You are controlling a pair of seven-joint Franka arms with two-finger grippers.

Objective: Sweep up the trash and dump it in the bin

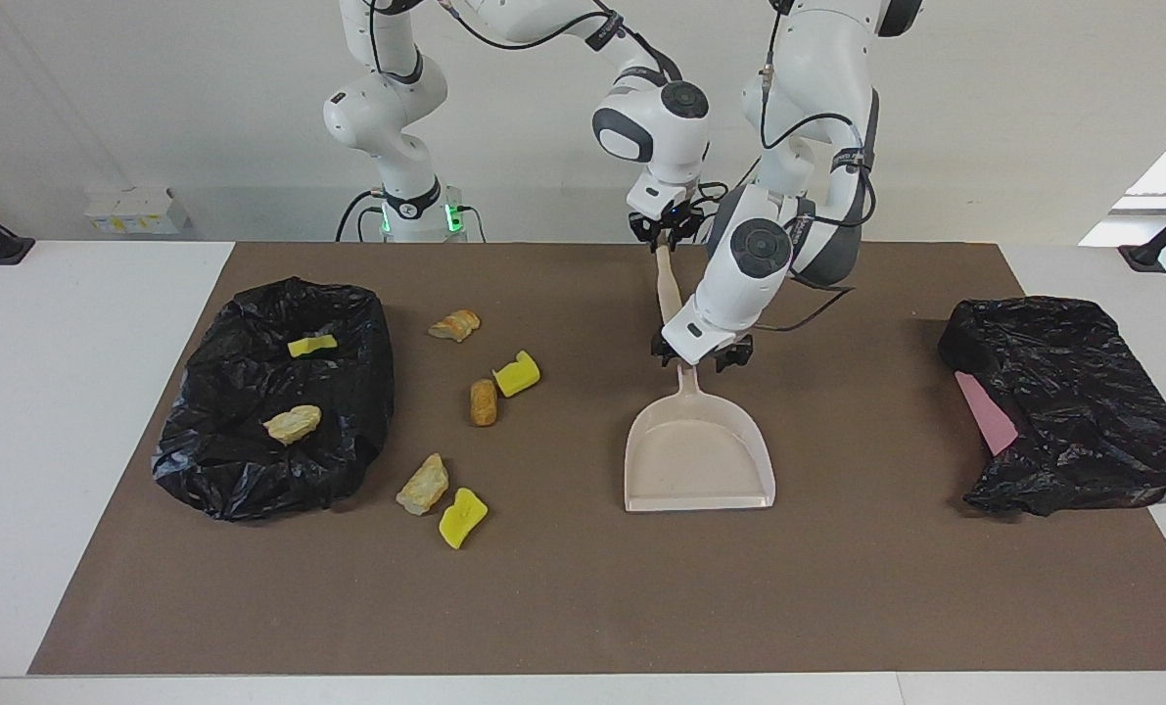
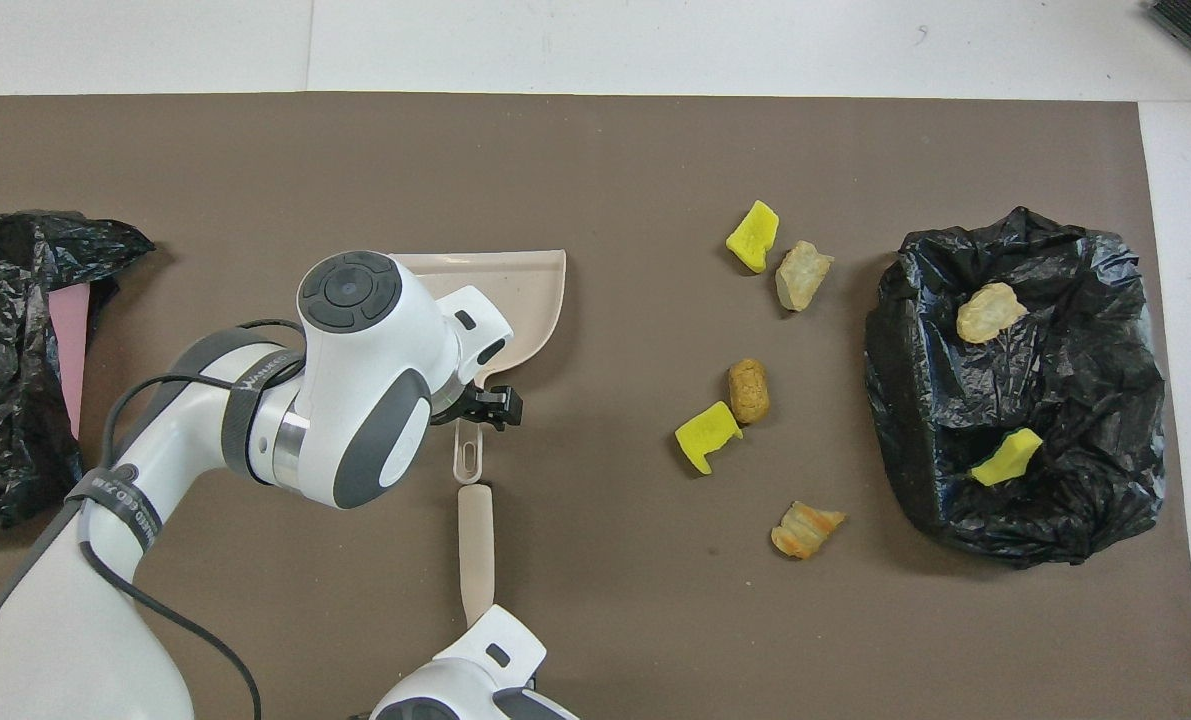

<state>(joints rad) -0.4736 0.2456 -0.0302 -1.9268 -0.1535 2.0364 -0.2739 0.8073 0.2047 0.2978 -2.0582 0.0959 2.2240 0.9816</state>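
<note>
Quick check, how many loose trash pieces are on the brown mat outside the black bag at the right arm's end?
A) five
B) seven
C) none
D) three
A: five pieces of trash lie on the mat, three tan or brown and two yellow, between the black bag and the dustpan; two more pieces sit on the bag itself.

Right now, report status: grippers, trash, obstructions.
Right gripper: jaws shut on brush handle. Left gripper: jaws open astride dustpan handle. Five trash pieces loose on mat, two in bin. Nothing blocking.
</note>
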